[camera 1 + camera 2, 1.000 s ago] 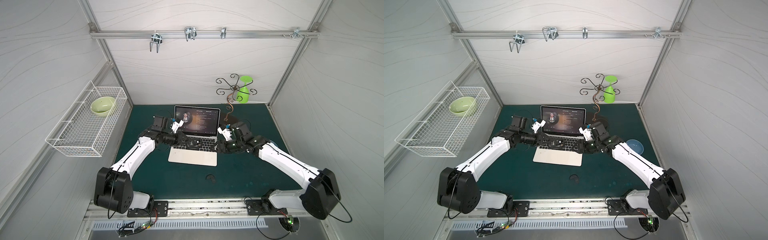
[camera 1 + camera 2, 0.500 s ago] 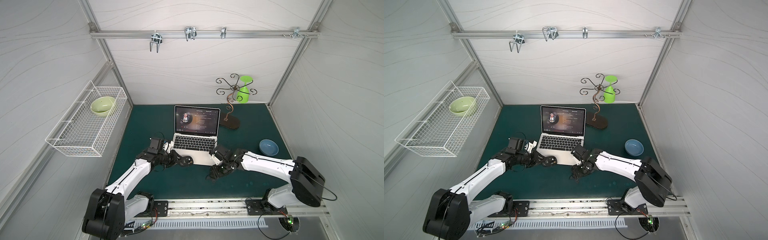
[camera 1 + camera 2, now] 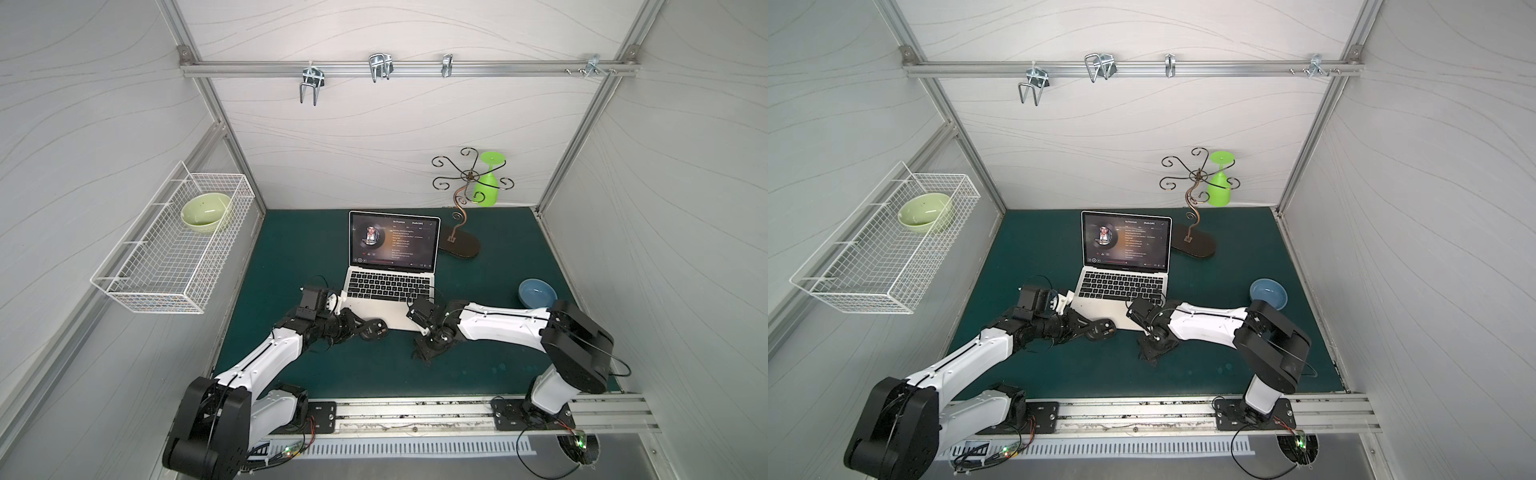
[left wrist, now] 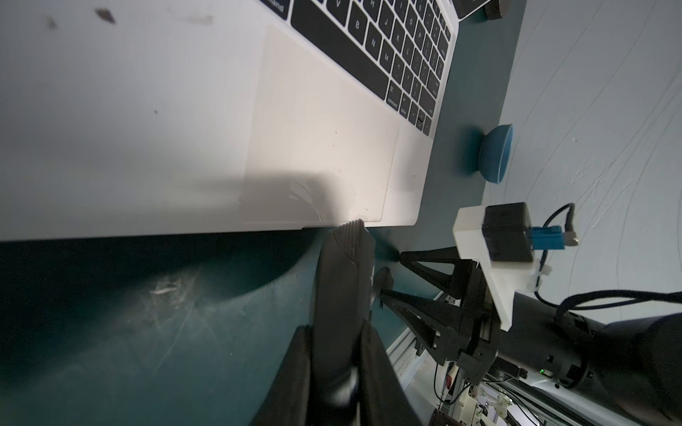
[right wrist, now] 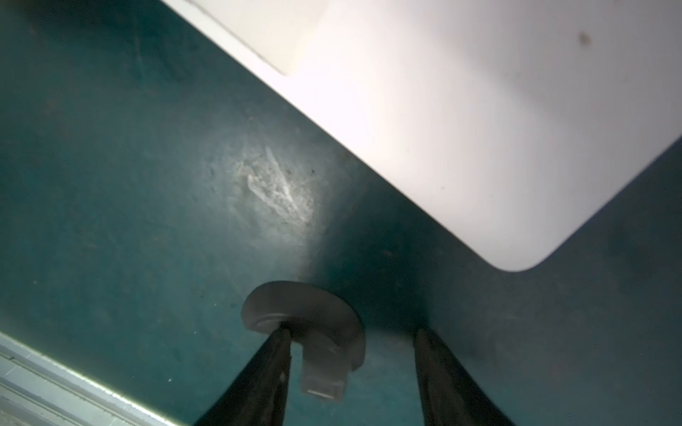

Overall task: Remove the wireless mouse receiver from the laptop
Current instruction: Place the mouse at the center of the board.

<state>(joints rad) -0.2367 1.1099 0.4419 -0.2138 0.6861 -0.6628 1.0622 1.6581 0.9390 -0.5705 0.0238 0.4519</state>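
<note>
Task status: where the wireless mouse receiver [image 5: 317, 324] is cannot be told; a grey piece, perhaps the mouse's cover, lies flat on the desk [image 3: 291, 249]. Unplugging cannot be confirmed.
Grey piece's position: just in front of the laptop's front edge, near the corner on the right arm's side, apart from the casing.
Left to do: probably grasping the grey piece with the right gripper next. The laptop's side ports are not shown closely, so an empty port cannot be confirmed.
Right gripper [image 5: 354, 332]: jaws apart, straddling the grey piece. One finger touches the disc's rim and the other stands clear of it, so nothing is clamped.
Left gripper [image 4: 336, 332]: closed on a black mouse [image 4: 339, 287]. The mouse's ribbed end is at the laptop's front edge, below the trackpad. Contact with the edge cannot be told.
Grey piece, build: grey matte plastic. It has a flat round cap with a short rectangular tab, pale at the tip.
Laptop, build: smooth silver shell with rounded corners, black keys and a large pale trackpad. There are a few dark specks on the palm rest. The screen is upright and lit, showing a round portrait and text lines.
Mouse, build: dull black and slim as seen edge-on, with fine ridges at the tip.
Desk surface: dark green mat, scuffed with pale scratches in front of the laptop.
</note>
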